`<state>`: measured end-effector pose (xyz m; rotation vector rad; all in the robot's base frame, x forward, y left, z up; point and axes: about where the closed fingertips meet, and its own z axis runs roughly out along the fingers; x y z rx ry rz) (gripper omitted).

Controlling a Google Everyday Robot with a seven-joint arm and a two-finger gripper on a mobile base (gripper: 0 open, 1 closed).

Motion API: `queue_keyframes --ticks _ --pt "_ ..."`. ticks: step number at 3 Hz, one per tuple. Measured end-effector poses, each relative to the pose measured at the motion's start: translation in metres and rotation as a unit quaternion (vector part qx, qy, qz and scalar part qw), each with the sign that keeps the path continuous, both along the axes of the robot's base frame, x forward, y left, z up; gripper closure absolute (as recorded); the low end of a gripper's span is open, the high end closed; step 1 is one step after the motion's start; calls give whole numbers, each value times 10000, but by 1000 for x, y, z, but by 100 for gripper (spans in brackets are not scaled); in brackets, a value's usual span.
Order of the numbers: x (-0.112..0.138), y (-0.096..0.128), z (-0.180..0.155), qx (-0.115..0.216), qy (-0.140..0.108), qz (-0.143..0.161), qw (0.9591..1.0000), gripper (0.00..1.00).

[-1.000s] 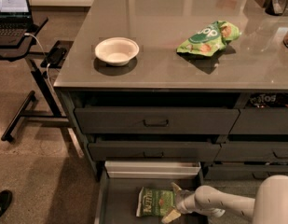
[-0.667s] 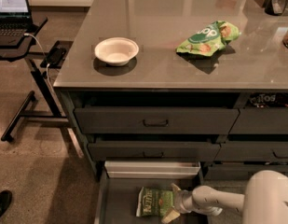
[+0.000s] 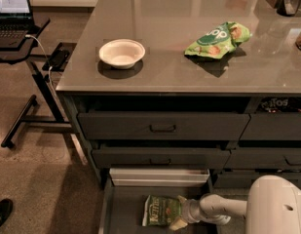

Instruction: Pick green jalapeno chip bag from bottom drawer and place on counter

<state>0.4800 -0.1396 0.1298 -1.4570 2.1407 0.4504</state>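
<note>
The green jalapeno chip bag (image 3: 159,210) lies flat on the dark floor of the open bottom drawer (image 3: 122,214), with its pale back panel (image 3: 159,176) behind it. My gripper (image 3: 180,211) reaches in from the right at the bag's right end. It is open, with one finger (image 3: 178,223) in front of the bag's edge and the other behind it. The counter (image 3: 164,69) spreads above the drawers.
On the counter sit a white bowl (image 3: 122,53) and a brighter green "pop" bag (image 3: 217,39). The upper drawers (image 3: 162,126) are closed. A laptop stand (image 3: 23,52) is at the left, with a shoe (image 3: 1,213) on the floor. My white arm housing (image 3: 276,206) fills the lower right.
The white arm housing has risen further into view at the lower right. The gripper stays at the bag's right end and the bag has not moved.
</note>
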Motion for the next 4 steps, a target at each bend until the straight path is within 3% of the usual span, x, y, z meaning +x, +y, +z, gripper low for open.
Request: queue_keyframes --ticks 3,4 --pt "0 0 0 0 0 0 10000 88" --pt "0 0 0 0 0 0 10000 100"
